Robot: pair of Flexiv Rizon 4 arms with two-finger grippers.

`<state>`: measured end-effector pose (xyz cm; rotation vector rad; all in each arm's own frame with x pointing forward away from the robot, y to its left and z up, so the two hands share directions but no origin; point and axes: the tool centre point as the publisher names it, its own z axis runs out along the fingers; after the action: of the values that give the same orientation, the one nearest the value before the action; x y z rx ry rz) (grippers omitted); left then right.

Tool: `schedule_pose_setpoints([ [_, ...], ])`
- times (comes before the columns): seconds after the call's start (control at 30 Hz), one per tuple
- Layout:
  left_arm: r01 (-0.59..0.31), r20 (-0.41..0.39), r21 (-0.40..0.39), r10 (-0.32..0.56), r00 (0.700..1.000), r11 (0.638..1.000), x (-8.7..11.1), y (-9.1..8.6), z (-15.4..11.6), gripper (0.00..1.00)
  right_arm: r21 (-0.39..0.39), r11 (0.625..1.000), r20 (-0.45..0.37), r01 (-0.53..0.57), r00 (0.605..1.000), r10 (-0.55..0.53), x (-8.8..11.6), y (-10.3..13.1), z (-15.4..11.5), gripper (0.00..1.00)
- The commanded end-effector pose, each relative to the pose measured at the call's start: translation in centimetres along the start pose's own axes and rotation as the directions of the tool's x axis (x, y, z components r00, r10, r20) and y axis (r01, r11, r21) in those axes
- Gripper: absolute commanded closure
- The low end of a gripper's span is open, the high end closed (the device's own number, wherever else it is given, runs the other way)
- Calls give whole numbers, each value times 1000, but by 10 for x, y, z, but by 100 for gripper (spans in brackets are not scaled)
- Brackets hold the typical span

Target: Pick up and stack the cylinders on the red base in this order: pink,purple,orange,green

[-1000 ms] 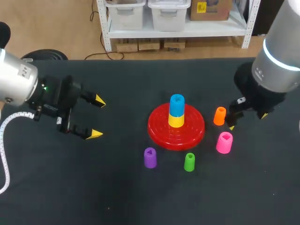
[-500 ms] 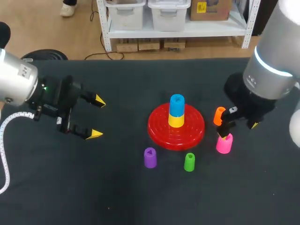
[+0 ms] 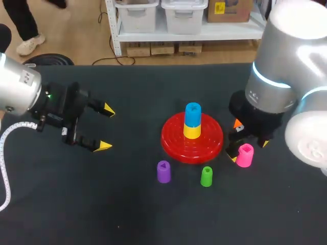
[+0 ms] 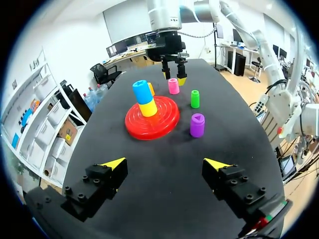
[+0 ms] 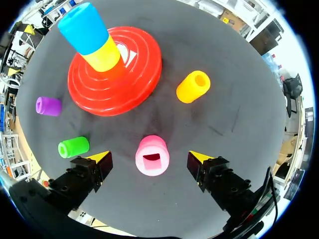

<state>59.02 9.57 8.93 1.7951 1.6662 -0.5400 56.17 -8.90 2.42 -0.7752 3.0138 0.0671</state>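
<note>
Pink cylinder between spread right fingers

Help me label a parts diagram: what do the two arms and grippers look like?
The left arm and right arm have rounded silver-grey casings; the right bears a pale glowing ring. A white cable loops beside the left. The left gripper and right gripper are black, with bolted fingers and yellow triangular tips.

Right half of the head view: the right arm hides nearly all of the orange cylinder, leaving a sliver; the arm itself is cut off at the upper right edge.
</note>
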Motion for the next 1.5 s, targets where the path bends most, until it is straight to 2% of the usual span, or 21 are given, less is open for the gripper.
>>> schedule_pose_setpoints([
  [0.03, -2, 2, 1, 2, 1000, 1000, 1, 1, 0, 0, 3, 1000, -17, -6, 1000, 6, -3, -2, 3, 0],
  [0.77, -2, 2, 1, 2, 1000, 1000, 1, 1, 0, 0, 18, 999, -32, -30, 999, 31, 1, -6, 11, 0],
  [0.8, -2, 2, 1, 2, 1000, 1000, 1, 1, 0, 0, 18, 999, -33, -31, 999, 31, 1, -6, 11, 2],
  [0.83, -2, 2, 1, 2, 1000, 1000, 1, 1, 0, 0, 18, 999, -34, -32, 999, 33, 1, -6, 12, 55],
  [0.9, -2, 2, 1, 2, 1000, 1000, 1, 1, 0, 0, 19, 999, -35, -34, 999, 35, 1, -6, 12, 100],
  [1.5, -2, 2, 1, 2, 1000, 1000, 1, 1, 0, 0, 15, 999, -50, -34, 998, 34, 2, -6, 16, 100],
])
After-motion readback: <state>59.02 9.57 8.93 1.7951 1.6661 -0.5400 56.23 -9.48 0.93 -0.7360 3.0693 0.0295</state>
